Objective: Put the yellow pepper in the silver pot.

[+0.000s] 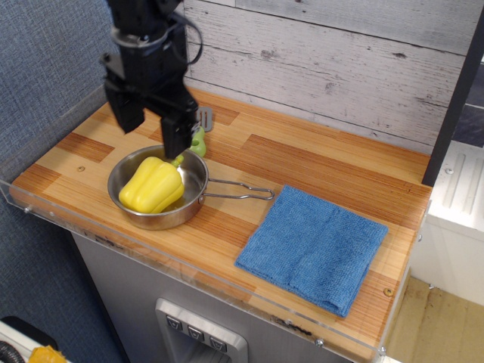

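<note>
Yellow pepper (151, 186) lies inside the pot (193, 170). Above the pot, the claw (149, 126) hangs empty, fingers apart. Best lift straight up, clear of the pot's rim and handle.

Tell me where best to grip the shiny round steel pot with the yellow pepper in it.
Probably the long wire-loop handle of the shiny round steel pot, taken from above, jaws closing across its two thin wires. It sticks out flat over bare wood toward the blue cloth, while the glossy yellow pepper fills the bowl.
</note>
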You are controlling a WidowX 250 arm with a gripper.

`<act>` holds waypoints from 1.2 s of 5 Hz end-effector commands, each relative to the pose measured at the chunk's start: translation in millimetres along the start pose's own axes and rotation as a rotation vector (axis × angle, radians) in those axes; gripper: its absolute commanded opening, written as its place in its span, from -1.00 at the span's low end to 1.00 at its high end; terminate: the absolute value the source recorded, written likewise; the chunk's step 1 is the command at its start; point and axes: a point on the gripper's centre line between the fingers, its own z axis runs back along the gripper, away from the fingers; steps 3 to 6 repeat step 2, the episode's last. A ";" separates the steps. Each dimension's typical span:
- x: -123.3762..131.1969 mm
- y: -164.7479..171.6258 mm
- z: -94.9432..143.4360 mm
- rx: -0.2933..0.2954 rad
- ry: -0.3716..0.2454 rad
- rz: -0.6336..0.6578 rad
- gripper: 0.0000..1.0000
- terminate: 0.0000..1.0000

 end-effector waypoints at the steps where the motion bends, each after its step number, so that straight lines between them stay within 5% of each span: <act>1: 49.8 -59.1 18.0 -0.016 -0.086 -0.211 1.00 -1.00; 2: 49.8 -59.1 18.0 -0.016 -0.086 -0.211 1.00 1.00; 6: 49.8 -59.1 18.0 -0.016 -0.086 -0.211 1.00 1.00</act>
